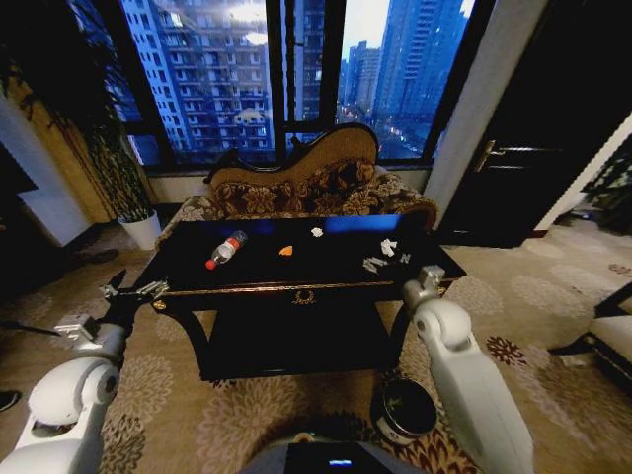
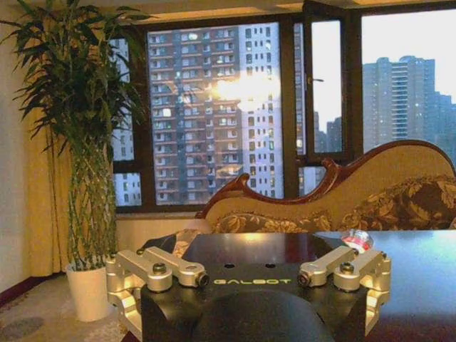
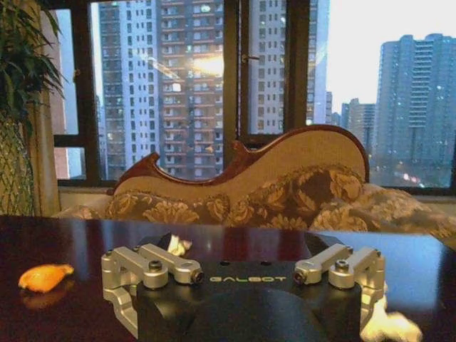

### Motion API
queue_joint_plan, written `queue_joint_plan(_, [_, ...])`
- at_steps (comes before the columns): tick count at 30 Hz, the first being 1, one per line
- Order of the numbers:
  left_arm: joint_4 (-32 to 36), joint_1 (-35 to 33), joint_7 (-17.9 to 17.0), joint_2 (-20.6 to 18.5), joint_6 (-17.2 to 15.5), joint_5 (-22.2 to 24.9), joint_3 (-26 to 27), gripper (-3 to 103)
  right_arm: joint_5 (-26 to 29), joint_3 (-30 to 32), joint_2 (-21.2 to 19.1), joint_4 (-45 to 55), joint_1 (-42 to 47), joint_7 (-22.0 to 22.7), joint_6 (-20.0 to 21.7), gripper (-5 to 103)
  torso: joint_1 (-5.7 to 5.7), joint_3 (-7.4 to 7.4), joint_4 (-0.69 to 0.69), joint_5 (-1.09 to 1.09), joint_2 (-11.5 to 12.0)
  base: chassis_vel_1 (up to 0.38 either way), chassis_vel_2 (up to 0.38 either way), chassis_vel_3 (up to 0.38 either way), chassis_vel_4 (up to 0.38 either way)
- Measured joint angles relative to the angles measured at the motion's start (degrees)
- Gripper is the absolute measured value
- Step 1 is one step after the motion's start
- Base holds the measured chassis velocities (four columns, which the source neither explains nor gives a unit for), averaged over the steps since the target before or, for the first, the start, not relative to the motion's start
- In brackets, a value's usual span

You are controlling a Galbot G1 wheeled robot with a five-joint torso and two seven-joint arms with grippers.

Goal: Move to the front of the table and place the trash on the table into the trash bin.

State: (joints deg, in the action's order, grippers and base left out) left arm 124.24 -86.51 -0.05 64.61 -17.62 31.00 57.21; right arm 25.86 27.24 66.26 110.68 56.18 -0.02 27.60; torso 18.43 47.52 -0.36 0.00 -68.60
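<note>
Tall dark-framed windows look out on lit apartment towers, and a brown floral sofa (image 1: pixel 316 188) with a carved wooden back stands against them. Just in front of it is the table (image 1: pixel 296 288) — black, mirror-glossy on top, with gold edge trim, a gold emblem on the front and a lower shelf. On its top lies the trash: a clear plastic bottle (image 1: pixel 225 250) with a red cap on its side toward the left, an orange scrap (image 1: pixel 286 251) near the middle, and crumpled white bits (image 1: pixel 387 251) toward the right. On the patterned carpet by the table's front right leg sits the trash bin (image 1: pixel 404 410), a small black bucket with a pale rim. The left gripper (image 1: pixel 133 289) hovers at the table's front left corner, fingers spread apart — the bottle lies beyond it. The right gripper (image 3: pixel 246 274) hangs at the front right edge, likewise spread, white bits just past it.
</note>
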Motion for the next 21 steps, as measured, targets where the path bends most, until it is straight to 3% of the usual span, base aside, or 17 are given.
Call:
queue_joint_plan(10, [0.56, -0.66, -0.29, 0.85, -0.57, -0.5, -0.34, 100, 0.23, -6.28, 0.77, -11.59, -9.45, 0.01, -0.01, 100, 0.0, 0.0, -0.01, 0.01, 0.0, 0.0, 0.0, 0.0, 0.0])
queue_joint_plan(14, [1.48, 0.33, -2.86, 0.4, -4.58, 0.89, -0.48, 100, 0.01, -7.76, 2.6, -17.17, -13.38, 0.01, -0.02, 100, 0.0, 0.0, 0.0, 0.0, 0.0, 0.0, 0.0, 0.0, 0.0])
queue_joint_plan(21, [2.23, 0.97, -3.1, -1.37, -5.77, 3.7, 1.35, 100, -0.76, -7.24, 3.06, -19.38, -14.95, 0.01, -0.05, 100, 0.0, -0.01, -0.02, 0.0, 0.0, 0.0, 0.0, 0.0, 0.0])
